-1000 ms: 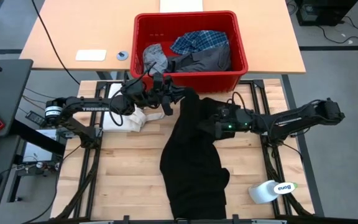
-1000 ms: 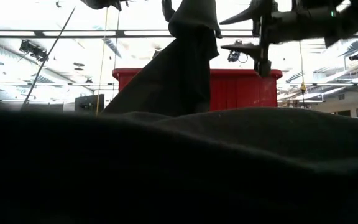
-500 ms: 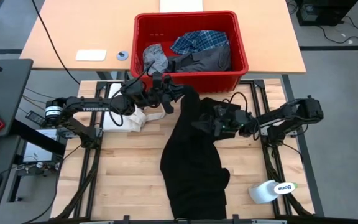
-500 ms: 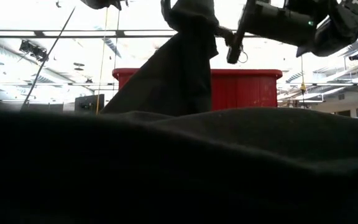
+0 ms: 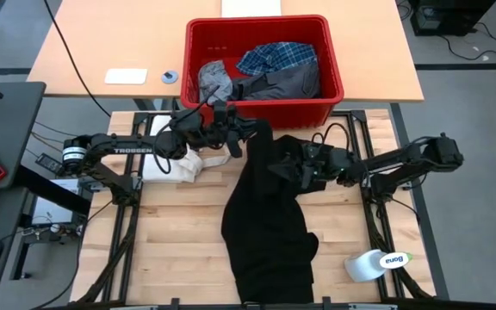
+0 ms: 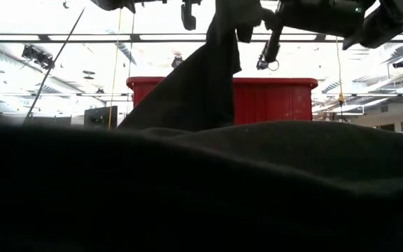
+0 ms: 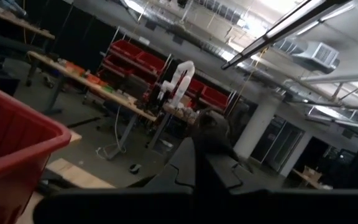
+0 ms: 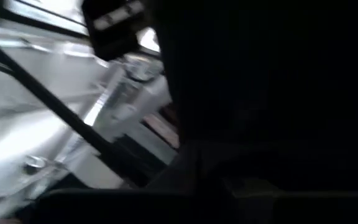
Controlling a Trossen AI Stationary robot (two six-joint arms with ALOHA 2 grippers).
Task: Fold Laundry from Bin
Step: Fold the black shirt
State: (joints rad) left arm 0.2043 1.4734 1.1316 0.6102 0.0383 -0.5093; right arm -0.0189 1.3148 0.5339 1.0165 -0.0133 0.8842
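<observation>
The large black garment (image 5: 265, 224) runs from a raised top end near the red bin (image 5: 257, 20) down across the wooden table, and its lower part lies flat toward the near edge, filling the low view's foreground (image 6: 201, 189). My left gripper (image 5: 250, 136) is shut on the garment's top end, just in front of the bin. My right gripper (image 5: 275, 167) is closing on the garment a little lower, at its right side. A plaid shirt (image 5: 275, 57) and grey garments (image 5: 215, 79) lie in the bin. My left gripper pinches the black garment's top end (image 7: 211, 127) between its shut fingers (image 7: 194, 163), coming level from the table's left. That end is lifted above the table and the cloth hangs from it in a slope. My right gripper is closing on the garment's right side (image 5: 269, 164) below the top end, reaching in level from the table's right. In its wrist view the dark cloth (image 8: 278, 93) fills the right half of the picture and hides the place of contact.
A cream-white cloth (image 5: 172, 164) lies under my left arm at the table's far left. A white bottle (image 5: 377, 263) lies on its side near the right front corner. The bin stands on a second table beyond, beside a white sheet (image 5: 126, 76).
My right gripper has gone toward the table's left, up to the hanging black garment, and is closing on its right side. The garment's raised top has shifted a little toward the right gripper; its lower part has stayed on the table.
</observation>
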